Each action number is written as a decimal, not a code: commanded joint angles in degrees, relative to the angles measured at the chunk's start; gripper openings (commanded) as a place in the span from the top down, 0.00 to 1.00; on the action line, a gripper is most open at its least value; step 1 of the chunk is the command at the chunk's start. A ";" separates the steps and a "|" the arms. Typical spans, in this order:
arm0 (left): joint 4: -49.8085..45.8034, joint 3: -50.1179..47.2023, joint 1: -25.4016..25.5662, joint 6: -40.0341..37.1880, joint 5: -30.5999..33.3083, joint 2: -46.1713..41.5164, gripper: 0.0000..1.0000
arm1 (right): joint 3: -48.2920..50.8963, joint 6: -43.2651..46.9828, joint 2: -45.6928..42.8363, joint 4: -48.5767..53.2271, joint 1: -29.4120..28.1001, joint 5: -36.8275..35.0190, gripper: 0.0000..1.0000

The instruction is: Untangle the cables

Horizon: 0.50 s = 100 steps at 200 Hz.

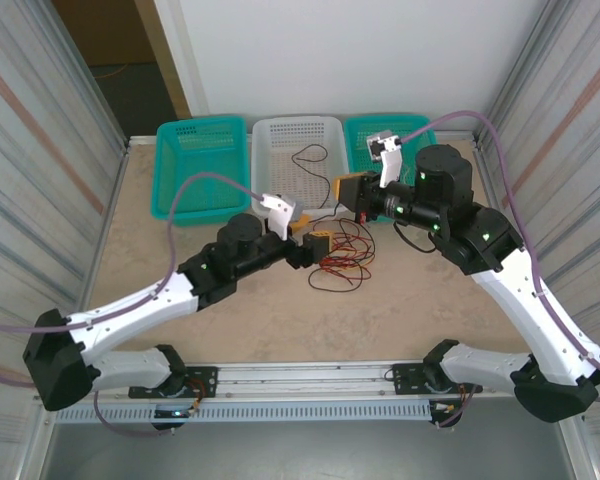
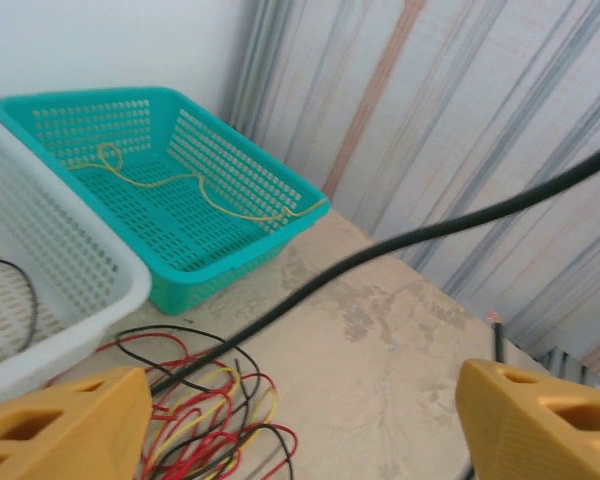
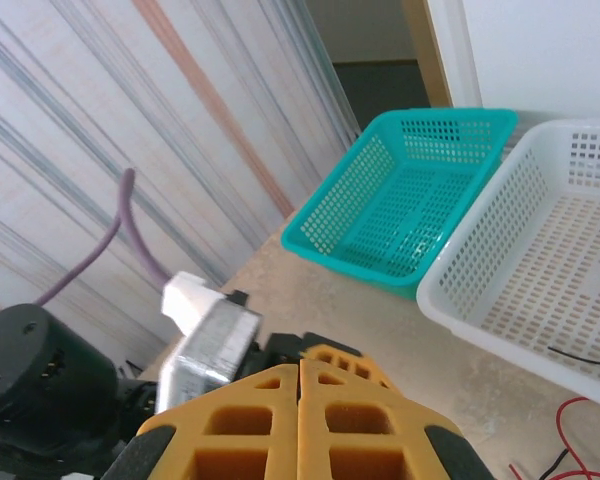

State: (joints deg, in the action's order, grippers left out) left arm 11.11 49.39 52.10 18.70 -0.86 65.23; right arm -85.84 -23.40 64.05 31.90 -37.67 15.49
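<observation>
Top cam high at rear, looks down on table; wrist cams low, close, both w/ white basket.

Three baskets, one cable tangle

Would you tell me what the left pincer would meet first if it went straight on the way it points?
Most likely the black cable, stretched slantwise across the gap between the fingers of the open left pincer. Behind it lies bare table, then the striped wall. How near the cable hangs is unclear.
</observation>
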 commanded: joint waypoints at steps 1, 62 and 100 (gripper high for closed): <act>-2.43 -1.74 -1.37 2.93 4.95 -4.74 0.13 | -0.08 -0.87 -1.17 -1.31 0.51 1.33 1.00; -6.05 -3.86 -4.07 17.24 3.52 -5.98 0.11 | 1.64 -0.90 -1.21 -1.73 0.59 0.34 1.00; -6.87 -6.09 -3.32 22.04 6.14 -3.75 0.18 | 1.97 -1.04 -1.30 -2.24 0.67 0.07 1.00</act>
State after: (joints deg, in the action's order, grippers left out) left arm 5.45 44.97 48.47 35.27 3.14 60.97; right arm -84.25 -23.55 63.92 31.38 -37.36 15.40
